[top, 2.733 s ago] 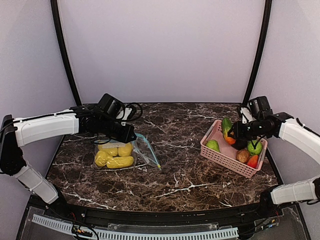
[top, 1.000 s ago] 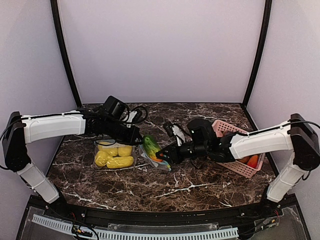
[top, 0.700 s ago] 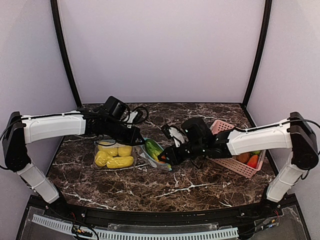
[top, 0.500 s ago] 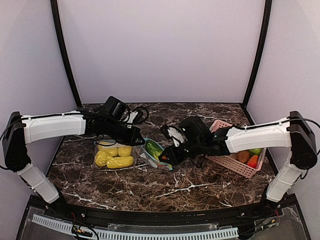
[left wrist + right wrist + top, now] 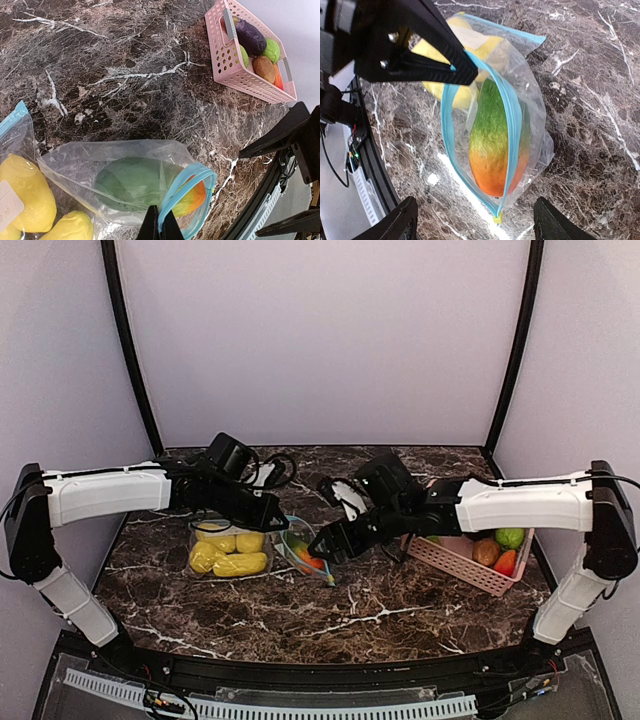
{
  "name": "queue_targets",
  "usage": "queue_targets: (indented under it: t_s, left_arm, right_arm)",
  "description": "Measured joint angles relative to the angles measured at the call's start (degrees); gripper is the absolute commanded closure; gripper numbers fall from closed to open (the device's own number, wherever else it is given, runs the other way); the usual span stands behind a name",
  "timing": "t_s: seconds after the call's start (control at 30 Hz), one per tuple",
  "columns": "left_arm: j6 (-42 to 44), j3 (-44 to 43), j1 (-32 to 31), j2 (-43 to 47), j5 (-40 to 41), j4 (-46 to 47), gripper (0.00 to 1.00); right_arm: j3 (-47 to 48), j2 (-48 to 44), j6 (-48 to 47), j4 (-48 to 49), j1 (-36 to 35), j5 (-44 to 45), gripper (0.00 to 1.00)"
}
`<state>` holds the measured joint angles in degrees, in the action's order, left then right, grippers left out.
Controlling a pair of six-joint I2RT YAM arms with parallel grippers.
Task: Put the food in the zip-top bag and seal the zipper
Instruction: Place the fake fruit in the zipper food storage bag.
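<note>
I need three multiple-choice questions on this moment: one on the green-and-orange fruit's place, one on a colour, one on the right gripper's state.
1. Relative to the zip-top bag, where is the green-and-orange fruit?
A beside it
B inside, at its mouth
C underneath it

2. What colour is the bag's zipper strip?
A blue
B red
C black

3. How is the right gripper?
A shut on the fruit
B shut on the bag
C open, holding nothing

Answers: B, the clear plastic surrounds it; A, the right wrist view shows the blue rim; C, its fingers stand wide apart, gripping nothing.
</note>
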<state>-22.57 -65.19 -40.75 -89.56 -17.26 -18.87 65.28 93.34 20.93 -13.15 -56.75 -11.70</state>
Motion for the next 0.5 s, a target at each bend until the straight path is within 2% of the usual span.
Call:
queue_targets:
  t_s: [0.2,0.5]
  left_arm:
    - [0.1,0.0,0.0,0.0,-0.7,0.0,0.99]
    - [0.1,0.6,0.0,0.2,-1.1,0.0,0.99]
  right_arm:
    - [3.2,1.2,-0.4,0.9,0.0,1.5,0.19]
    - [7.3,11.3,-0.2,3.2,0.0,5.4,0.18]
